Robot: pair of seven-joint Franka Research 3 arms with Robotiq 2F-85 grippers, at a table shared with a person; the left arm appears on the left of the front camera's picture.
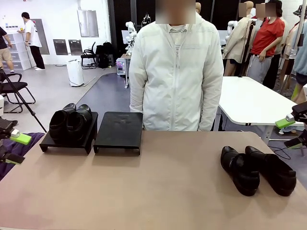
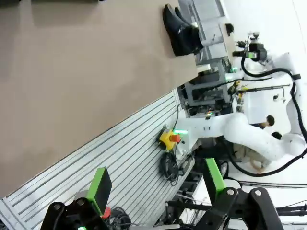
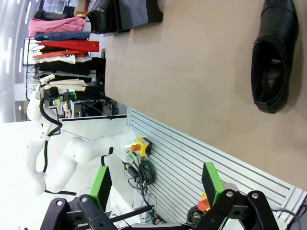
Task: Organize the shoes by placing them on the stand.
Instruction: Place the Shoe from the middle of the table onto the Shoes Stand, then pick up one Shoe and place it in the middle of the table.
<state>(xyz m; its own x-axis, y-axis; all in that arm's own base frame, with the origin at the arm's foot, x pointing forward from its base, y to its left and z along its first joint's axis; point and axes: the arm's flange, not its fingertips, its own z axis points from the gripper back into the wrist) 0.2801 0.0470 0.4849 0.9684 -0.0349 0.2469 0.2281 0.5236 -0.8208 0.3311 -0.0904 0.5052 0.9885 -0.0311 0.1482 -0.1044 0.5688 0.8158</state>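
**Tabletop** [image 1: 153, 196]: tan. A person in a white jacket [image 1: 176, 72] stands at its far edge, top centre of the front view.

**Stand**: 2 low black trays in the upper left of the frame, just beside each other.
- Left tray [image 1: 64, 143]: carries the racked pair [image 1: 79, 122], 2 black shoes pressed side by side.
- Right tray [image 1: 119, 128]: its flat top faces the camera.

**Loose pair** [image 1: 240, 170]: 2 black shoes on the tabletop, lower right, side by side and well apart from the stand. They are also at the top edge of the left wrist view [image 2: 184, 33].

**Left gripper** [image 1: 17, 148] [image 2: 158, 187]: at the left edge of the front view, beside the tabletop. Fingers spread wide, holding nothing.

**Right gripper** [image 1: 292, 133] [image 3: 156, 184]: at the right edge of the front view. Fingers spread wide, holding nothing.
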